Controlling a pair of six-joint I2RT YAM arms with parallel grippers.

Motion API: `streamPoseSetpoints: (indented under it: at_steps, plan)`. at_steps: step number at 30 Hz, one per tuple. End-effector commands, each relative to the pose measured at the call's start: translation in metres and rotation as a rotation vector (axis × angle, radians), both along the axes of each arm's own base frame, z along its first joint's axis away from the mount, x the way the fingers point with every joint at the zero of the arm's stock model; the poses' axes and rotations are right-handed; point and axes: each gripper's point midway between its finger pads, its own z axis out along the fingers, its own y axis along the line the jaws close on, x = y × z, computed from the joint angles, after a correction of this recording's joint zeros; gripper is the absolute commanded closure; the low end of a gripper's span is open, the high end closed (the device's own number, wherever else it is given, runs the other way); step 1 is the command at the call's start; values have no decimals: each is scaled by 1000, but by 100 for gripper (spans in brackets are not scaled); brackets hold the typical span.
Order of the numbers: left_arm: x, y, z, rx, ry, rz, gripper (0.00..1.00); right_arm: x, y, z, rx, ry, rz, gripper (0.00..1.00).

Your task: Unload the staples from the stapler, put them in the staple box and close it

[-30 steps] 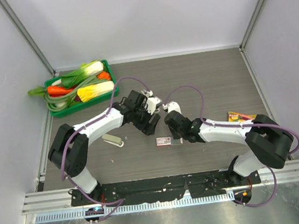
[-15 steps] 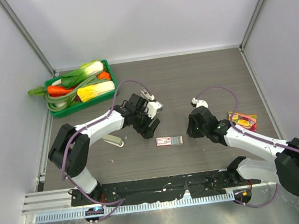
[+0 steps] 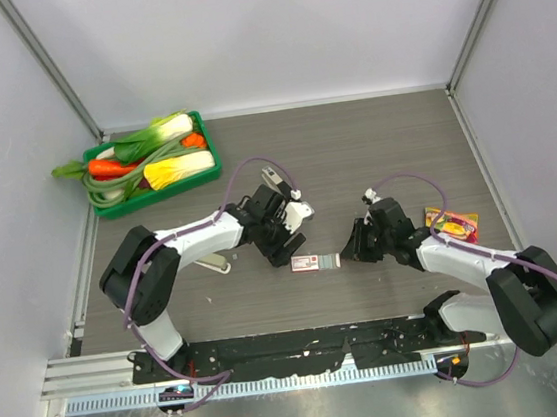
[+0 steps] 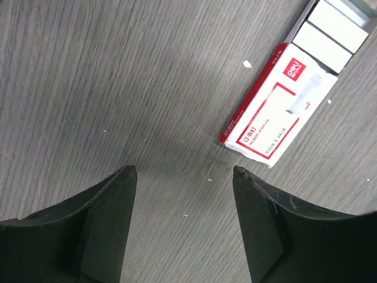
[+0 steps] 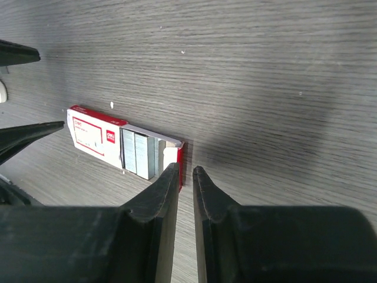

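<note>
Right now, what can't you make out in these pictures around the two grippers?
Left wrist view: the staple box runs off the top right edge, and its fine print is too small to read.
Top view: the left arm covers part of the beige stapler-like thing.
No view clearly shows the stapler.

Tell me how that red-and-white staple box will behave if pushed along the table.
The staple box lies flat on the smooth table, so it would probably slide rather than tip. It looks like thin card, likely light and crushable. Its inner tray sits partly out, so a shove may spill the staple strips.
</note>
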Motion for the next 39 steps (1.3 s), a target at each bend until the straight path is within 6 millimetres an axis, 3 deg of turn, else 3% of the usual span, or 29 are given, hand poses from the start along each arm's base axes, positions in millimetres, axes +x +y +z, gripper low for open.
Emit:
streamPoseSetpoints:
  at_steps: [1,15,39]
  plan:
    - [10,-6,1,-4,-57,-15,30,5,15,10,105,-31,26,79]
    - [0,-13,-8,24,-52,-42,30,-7,14,-10,120,15,18,82]
    - [-1,-21,-16,57,-57,-51,31,12,46,6,218,-31,58,86]
